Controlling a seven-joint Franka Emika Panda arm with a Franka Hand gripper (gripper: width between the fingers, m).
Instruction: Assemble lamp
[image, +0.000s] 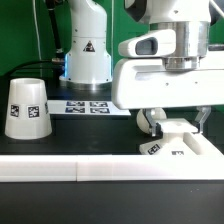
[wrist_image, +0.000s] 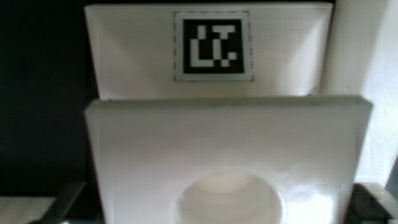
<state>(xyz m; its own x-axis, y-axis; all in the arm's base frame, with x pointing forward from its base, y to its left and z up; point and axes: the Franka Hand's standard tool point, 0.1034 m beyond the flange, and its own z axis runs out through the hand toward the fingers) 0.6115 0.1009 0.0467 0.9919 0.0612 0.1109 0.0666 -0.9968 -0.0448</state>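
The white lamp base (image: 186, 146) lies at the exterior view's right, just behind the long rail, with a black tag on its near side. My gripper (image: 177, 128) is down over it, one finger on each side, and the jaws look closed against its edges. In the wrist view the base (wrist_image: 214, 130) fills the picture, with a tag on its far part and a round socket hollow (wrist_image: 228, 198) between the dark fingers (wrist_image: 64, 206). The cone shade (image: 25, 108) stands upright at the exterior view's left, apart from the gripper. The bulb is in the exterior view, just behind the gripper fingers.
A long white rail (image: 70, 168) runs across the front of the table. The marker board (image: 86, 105) lies flat in the middle, in front of the robot's pedestal (image: 88, 55). A green wall stands behind.
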